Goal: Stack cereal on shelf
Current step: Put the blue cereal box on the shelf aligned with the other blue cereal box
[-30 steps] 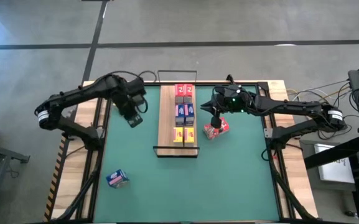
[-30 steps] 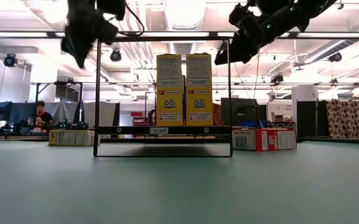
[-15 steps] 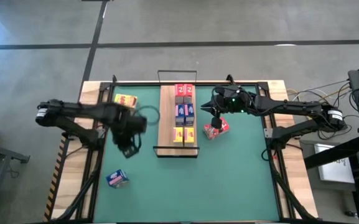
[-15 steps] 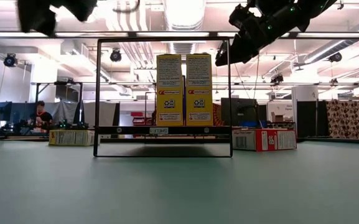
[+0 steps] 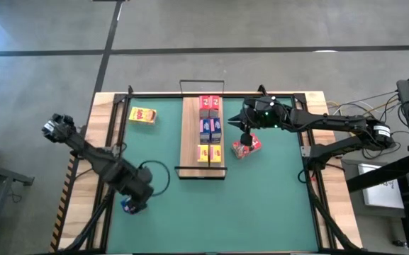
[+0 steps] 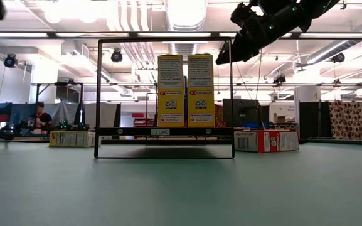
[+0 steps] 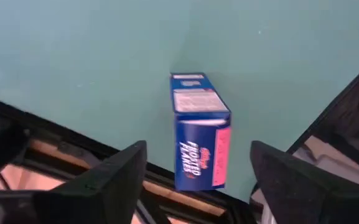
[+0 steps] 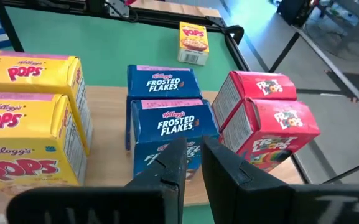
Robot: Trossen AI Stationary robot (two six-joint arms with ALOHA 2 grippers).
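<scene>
**Cereal boxes, shelf and two grippers on green mat**

Shelf (image 5: 190, 138): centre of the high view, carrying two red boxes (image 5: 209, 104), two blue boxes (image 5: 210, 128) and two yellow boxes (image 5: 209, 152), upright in pairs. Loose red box (image 5: 247, 146): lay just right of the shelf. Loose yellow box (image 5: 142, 115): upper left. Loose blue box (image 7: 199, 129): lower left, on its side. Left gripper (image 7: 198, 180): fingers apart, over the loose blue box, nothing held. Right gripper (image 8: 193, 163): fingers nearly together, empty, above the shelf's right edge.

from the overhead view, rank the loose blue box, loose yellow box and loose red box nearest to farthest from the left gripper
From the left gripper:
1. Blue box, right beneath it, near-left corner of the mat.
2. Yellow box, far-left corner.
3. Red box, right of the shelf.
</scene>
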